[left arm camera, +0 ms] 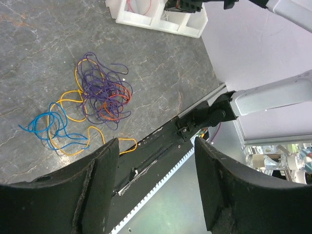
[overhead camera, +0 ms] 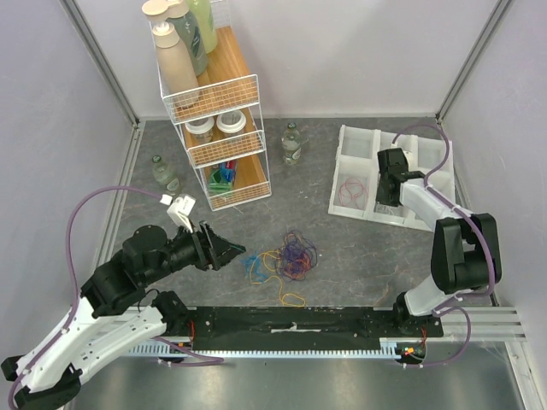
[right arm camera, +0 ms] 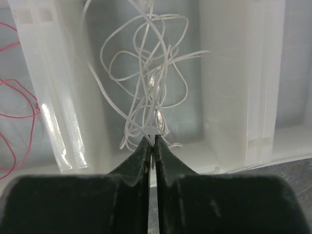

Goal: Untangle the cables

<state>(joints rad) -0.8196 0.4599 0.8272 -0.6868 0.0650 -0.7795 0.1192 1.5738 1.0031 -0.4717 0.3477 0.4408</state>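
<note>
Mottled grey tabletop [overhead camera: 385,256], thin looping cables [overhead camera: 295,254]

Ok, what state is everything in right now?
left gripper: open, empty, over the table
right gripper: nearly shut, white strands between its tips
white cable: loose heap in one white tray compartment
pink-red cable: alone in the neighbouring compartment
cable pile: purple, yellow, blue, orange-red strands tangled on the table

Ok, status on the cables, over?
Left gripper open, short of tangle. Right gripper pinched on white cable in tray; red cable in next compartment. Nothing in the way.
</note>
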